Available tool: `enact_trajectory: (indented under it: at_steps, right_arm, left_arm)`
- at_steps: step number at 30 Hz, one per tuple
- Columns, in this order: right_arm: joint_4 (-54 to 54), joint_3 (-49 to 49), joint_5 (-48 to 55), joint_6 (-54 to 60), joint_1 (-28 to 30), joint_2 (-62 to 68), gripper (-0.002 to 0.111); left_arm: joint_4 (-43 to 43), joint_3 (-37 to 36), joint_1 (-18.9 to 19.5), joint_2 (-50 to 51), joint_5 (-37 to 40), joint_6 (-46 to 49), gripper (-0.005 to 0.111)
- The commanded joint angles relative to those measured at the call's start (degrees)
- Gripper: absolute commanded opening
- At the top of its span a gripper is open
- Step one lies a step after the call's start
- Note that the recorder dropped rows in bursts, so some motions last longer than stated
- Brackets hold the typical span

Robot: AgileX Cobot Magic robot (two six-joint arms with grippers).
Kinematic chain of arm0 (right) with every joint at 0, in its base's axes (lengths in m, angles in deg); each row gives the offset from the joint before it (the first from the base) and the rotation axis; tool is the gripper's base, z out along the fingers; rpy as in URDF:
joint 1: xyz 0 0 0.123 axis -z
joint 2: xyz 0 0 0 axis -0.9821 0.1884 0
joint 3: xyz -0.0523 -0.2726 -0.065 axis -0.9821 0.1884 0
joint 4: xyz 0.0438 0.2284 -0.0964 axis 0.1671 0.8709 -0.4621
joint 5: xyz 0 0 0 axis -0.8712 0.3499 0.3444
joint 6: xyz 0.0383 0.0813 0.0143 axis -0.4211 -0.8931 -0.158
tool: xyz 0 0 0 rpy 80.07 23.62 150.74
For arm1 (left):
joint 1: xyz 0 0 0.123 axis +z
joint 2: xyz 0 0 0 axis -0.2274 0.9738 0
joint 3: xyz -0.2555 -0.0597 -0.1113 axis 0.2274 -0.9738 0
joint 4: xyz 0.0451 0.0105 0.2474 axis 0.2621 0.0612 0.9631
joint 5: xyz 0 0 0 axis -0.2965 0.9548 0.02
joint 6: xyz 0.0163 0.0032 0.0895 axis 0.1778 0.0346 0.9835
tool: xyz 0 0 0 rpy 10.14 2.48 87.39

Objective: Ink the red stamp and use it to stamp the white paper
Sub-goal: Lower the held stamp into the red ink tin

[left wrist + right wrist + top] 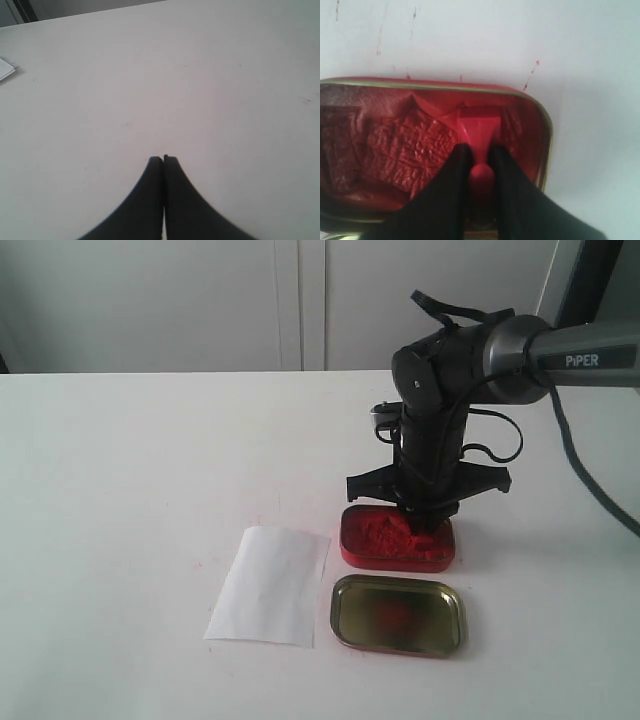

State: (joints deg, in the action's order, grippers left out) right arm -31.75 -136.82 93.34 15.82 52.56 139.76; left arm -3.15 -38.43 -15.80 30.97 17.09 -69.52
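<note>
The right tool (479, 155), clamped on the red stamp (479, 125), holds its base down in the ink tin (445, 90) to pick up ink, while the left tool (163, 160) is pressed together.

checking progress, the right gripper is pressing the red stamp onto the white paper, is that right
No. The right gripper is pressing the red stamp into the red ink tin, not onto the white paper, which lies apart from it. The right wrist view shows this.
</note>
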Motion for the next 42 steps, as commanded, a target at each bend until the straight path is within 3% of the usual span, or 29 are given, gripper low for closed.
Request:
enact_trajectory:
  at_steps: [1, 23, 42]
  right_arm:
    - [0.32, 0.75, 0.27, 0.56, 0.35, 3.61, 0.000]
    - [-0.11, 0.75, 0.34, 0.56, 0.35, 5.52, 0.000]
    - [-0.71, 0.75, -0.55, 0.45, 0.35, -2.21, 0.000]
  left_arm:
    - [-0.15, -0.19, 0.20, -0.20, -0.33, 0.16, 0.000]
    - [-0.15, -0.19, 0.20, -0.20, -0.33, 0.16, 0.000]
    - [-0.15, -0.19, 0.20, -0.20, -0.33, 0.16, 0.000]
